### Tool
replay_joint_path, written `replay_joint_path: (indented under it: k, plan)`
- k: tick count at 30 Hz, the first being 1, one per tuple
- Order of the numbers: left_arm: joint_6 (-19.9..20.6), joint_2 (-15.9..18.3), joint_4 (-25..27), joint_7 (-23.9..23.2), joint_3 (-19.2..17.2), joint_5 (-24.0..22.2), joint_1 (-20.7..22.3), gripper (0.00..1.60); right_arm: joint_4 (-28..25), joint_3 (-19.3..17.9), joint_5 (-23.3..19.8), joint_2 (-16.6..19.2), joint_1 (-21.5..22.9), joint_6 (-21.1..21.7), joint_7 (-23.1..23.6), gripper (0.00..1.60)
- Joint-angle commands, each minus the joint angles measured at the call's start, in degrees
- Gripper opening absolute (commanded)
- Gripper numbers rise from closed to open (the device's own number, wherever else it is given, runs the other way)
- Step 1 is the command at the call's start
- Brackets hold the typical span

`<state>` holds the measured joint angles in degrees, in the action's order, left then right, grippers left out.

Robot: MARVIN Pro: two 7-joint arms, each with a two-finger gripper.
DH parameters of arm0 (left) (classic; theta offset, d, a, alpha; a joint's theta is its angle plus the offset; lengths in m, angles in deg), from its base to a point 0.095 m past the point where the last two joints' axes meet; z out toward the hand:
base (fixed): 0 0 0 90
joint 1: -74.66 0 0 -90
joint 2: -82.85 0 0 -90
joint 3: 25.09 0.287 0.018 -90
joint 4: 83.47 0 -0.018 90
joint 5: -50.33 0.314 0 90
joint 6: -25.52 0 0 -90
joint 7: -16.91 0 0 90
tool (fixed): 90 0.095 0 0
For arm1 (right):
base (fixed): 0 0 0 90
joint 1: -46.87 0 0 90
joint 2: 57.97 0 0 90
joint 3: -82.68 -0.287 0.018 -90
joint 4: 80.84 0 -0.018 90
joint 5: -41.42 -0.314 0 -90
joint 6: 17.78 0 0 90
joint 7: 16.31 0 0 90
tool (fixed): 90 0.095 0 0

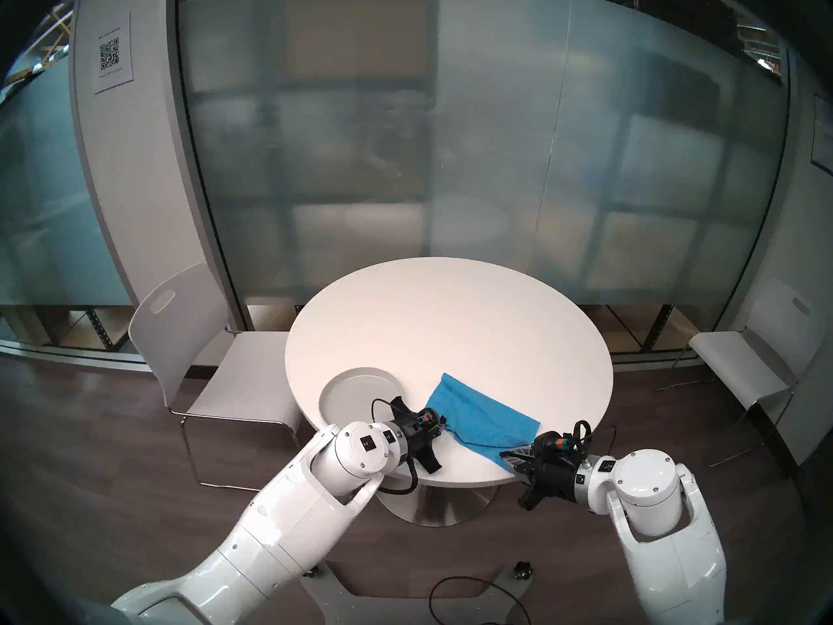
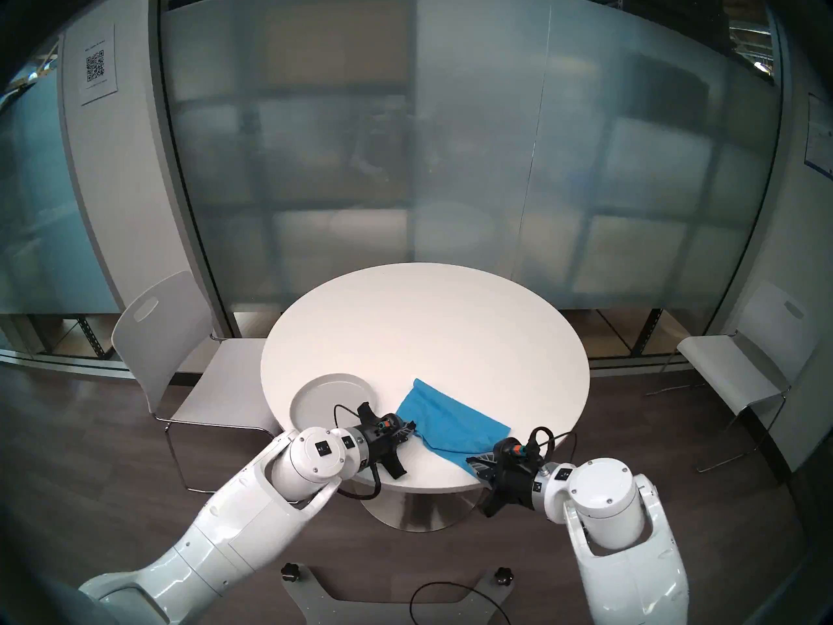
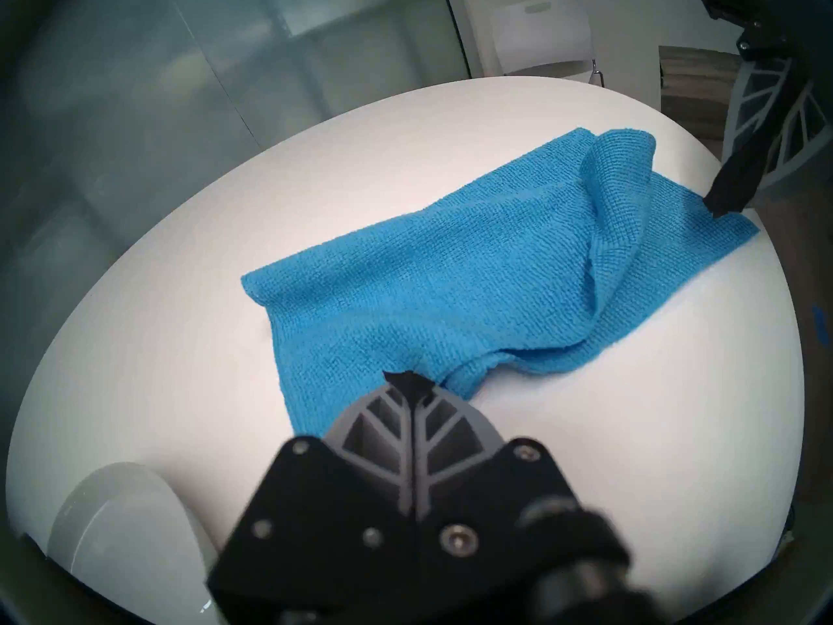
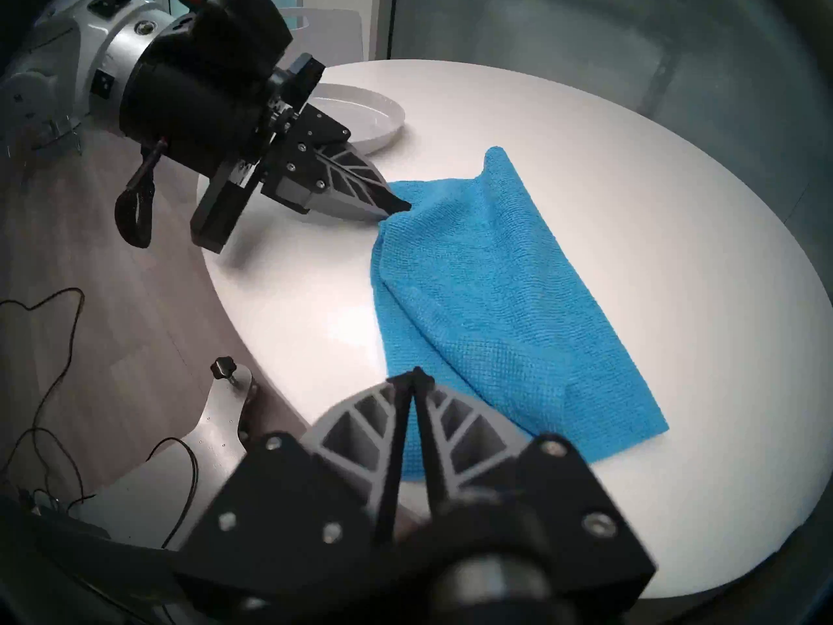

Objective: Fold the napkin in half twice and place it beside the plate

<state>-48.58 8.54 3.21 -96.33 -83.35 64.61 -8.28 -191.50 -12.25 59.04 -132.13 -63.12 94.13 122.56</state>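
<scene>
Beside the plate (image 1: pixel 356 392), left gripper (image 3: pixel 408 380) jaws clamp the napkin (image 1: pixel 478 419); right gripper (image 4: pixel 417 376) jaws pinch its opposite corner.

Head pair overhead; wrist views table-level, facing.

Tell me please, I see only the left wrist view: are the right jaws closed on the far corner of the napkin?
Observer: In the right wrist view, the right gripper has its jaws tip to tip at the edge of the napkin. I cannot confirm that they pinch the cloth.
Operator: I see only a part of the plate. Is anything on it?
Observer: No. The head view shows the plate empty, toward the robot's left.
</scene>
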Motion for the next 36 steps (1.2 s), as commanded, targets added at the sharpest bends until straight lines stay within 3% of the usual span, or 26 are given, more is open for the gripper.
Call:
replay_joint_path:
  k: [1,23,36]
  plan:
    - [0.02,-0.17,0.14,-0.03,-0.28,-0.17,0.67,0.00,1.06,0.76,0.94,0.01,1.96,-0.22,-0.70,0.43]
    - [-0.23,1.22,0.68,0.19,-0.49,-0.55,0.27,0.00,3.12,-0.80,2.71,1.67,3.18,-0.14,0.26,0.40]
    - [-0.27,2.38,4.11,0.20,-0.51,-1.08,-2.16,0.00,6.01,-1.43,3.71,2.42,7.07,-0.25,0.69,0.42]
